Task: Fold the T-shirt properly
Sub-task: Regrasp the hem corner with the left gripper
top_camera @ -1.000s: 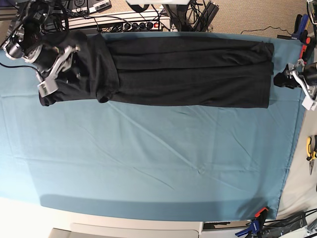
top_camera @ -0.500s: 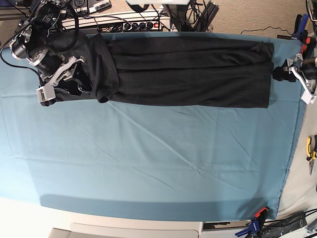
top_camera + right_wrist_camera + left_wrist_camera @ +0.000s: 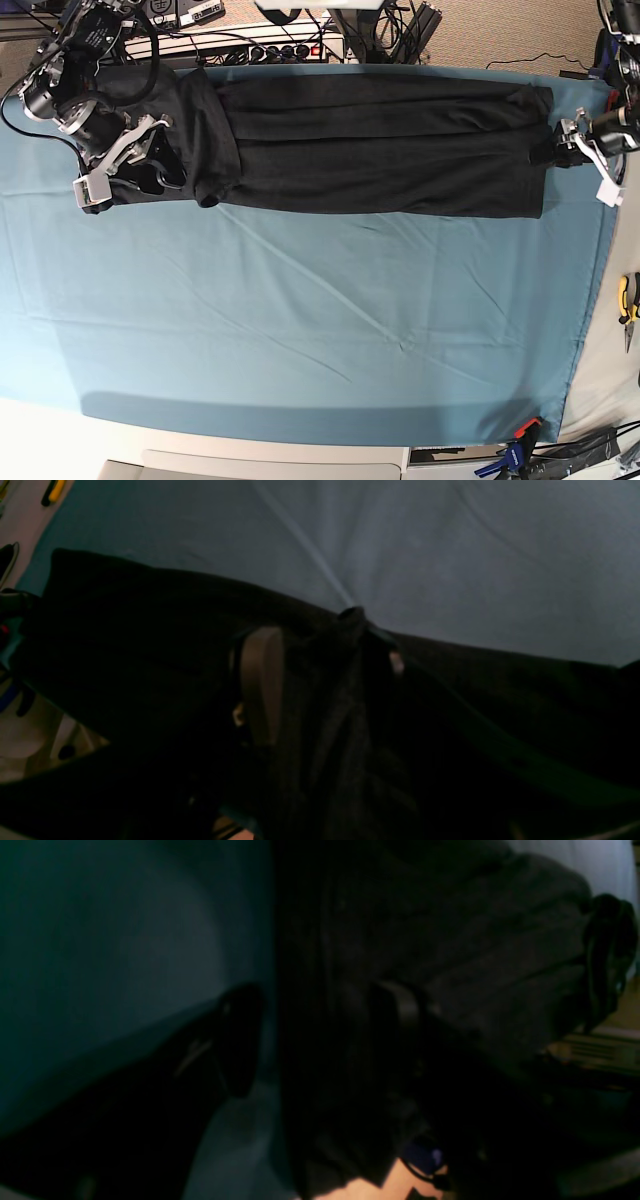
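Observation:
The black T-shirt [image 3: 380, 140] lies folded into a long band across the far part of the teal table cloth [image 3: 300, 320]. My right gripper [image 3: 150, 160] is over the shirt's bunched left end. In the right wrist view its fingers [image 3: 260, 685] stand apart, open [image 3: 327, 675], with a ridge of the T-shirt [image 3: 125, 655] between them. My left gripper [image 3: 558, 150] is at the shirt's right end. In the left wrist view it is open [image 3: 320, 1025], one finger [image 3: 240, 1040] over the teal cloth and the other on the T-shirt [image 3: 475, 965], whose edge runs between them.
Cables and a power strip [image 3: 250, 45] run along the table's far edge. Pliers [image 3: 627, 300] lie off the cloth at the right. Clamps [image 3: 515, 455] hold the cloth at the near right corner. A yellow-handled tool [image 3: 52, 491] shows in the right wrist view.
My left gripper moved in to the shirt's right end. My right gripper shifted a little rightward over the left end. Both stayed open.

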Action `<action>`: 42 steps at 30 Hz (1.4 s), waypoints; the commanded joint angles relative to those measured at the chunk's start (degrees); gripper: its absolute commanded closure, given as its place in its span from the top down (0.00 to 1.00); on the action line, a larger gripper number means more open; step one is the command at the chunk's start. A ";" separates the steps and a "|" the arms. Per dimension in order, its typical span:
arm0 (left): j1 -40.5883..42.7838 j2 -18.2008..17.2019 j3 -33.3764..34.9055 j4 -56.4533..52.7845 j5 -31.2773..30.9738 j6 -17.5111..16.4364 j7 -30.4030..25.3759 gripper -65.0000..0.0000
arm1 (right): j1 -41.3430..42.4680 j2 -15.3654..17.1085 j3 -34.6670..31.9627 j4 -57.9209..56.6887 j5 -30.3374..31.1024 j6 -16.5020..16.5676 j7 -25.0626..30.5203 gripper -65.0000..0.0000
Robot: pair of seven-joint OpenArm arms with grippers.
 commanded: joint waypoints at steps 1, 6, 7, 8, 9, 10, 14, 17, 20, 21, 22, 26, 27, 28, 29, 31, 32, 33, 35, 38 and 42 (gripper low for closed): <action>1.14 -0.46 0.15 -0.11 3.04 0.72 3.45 0.55 | 0.33 0.68 0.33 0.96 1.38 0.08 1.57 0.41; 2.75 -0.46 0.15 -0.13 1.46 0.48 3.82 0.55 | 0.33 0.68 0.33 0.96 1.38 0.08 1.57 0.41; 2.93 -0.42 0.15 -0.13 1.14 0.46 3.91 0.55 | 0.33 0.68 0.33 0.96 1.38 0.08 1.57 0.41; 2.99 -0.31 0.15 -0.13 0.92 0.48 3.93 0.55 | 0.33 0.68 0.33 0.96 1.38 0.08 1.57 0.41; 2.97 -0.13 0.15 -0.13 0.87 0.48 3.96 0.55 | 0.33 0.68 0.33 0.96 1.40 0.08 1.57 0.41; 2.95 0.04 0.15 -0.13 0.85 0.50 3.96 0.55 | 0.33 0.68 0.33 0.96 1.40 0.08 1.57 0.41; 2.97 0.61 0.15 -0.11 0.04 0.46 4.35 0.55 | 0.33 0.68 0.33 0.96 1.38 0.08 1.57 0.41; 2.95 0.87 0.15 -0.11 -2.27 -1.53 5.33 0.55 | 0.33 0.68 0.33 0.96 1.40 0.08 1.57 0.41; 2.95 1.29 0.15 -0.11 -2.54 -1.88 5.38 0.55 | 0.33 0.70 0.33 0.96 1.38 0.08 1.57 0.41; 2.95 1.42 0.15 -0.11 -2.54 -1.88 5.35 0.55 | 0.33 0.68 0.33 0.96 1.38 0.08 1.57 0.41; 2.97 1.51 0.15 -0.11 -2.54 -1.88 5.35 0.55 | 0.33 0.68 0.33 0.96 1.38 0.08 1.57 0.41; 2.93 1.57 0.15 -0.11 -2.56 -1.92 5.09 0.47 | 0.33 0.70 0.33 0.96 1.38 0.08 1.57 0.41; 2.95 1.60 0.15 -0.11 -2.56 -1.90 4.85 0.40 | 0.33 0.68 0.33 0.96 1.36 0.08 1.55 0.41; 2.93 1.60 0.15 -0.11 -2.54 -1.92 4.63 0.32 | 0.33 0.70 0.33 0.96 1.36 0.08 1.57 0.41; 2.93 1.57 0.15 -0.11 -2.56 -2.25 4.42 0.22 | 0.33 0.70 0.33 0.96 1.36 0.08 1.57 0.41; 2.80 1.60 0.15 -0.11 -2.51 -2.43 4.00 0.00 | 0.33 0.70 0.33 0.96 1.36 0.08 1.55 0.41; 2.80 1.57 0.15 -0.11 -2.49 -2.56 3.69 0.00 | 0.33 0.70 0.33 0.96 1.36 0.08 1.55 0.41; 2.78 1.57 0.15 -0.11 -2.49 -2.58 3.37 0.00 | 0.33 0.70 0.33 0.96 1.33 0.08 1.55 0.41; 2.78 1.57 0.15 -0.09 -2.56 -3.91 3.21 0.00 | 0.33 0.70 0.33 0.96 1.09 0.08 1.57 0.41; 2.64 1.55 0.15 0.52 -4.02 -4.07 3.56 0.00 | 0.33 0.70 0.33 0.96 0.83 0.08 1.60 0.41; 2.67 1.57 0.15 4.44 -7.45 -6.73 6.08 0.00 | 0.35 0.70 0.50 0.96 -3.10 0.08 3.10 0.41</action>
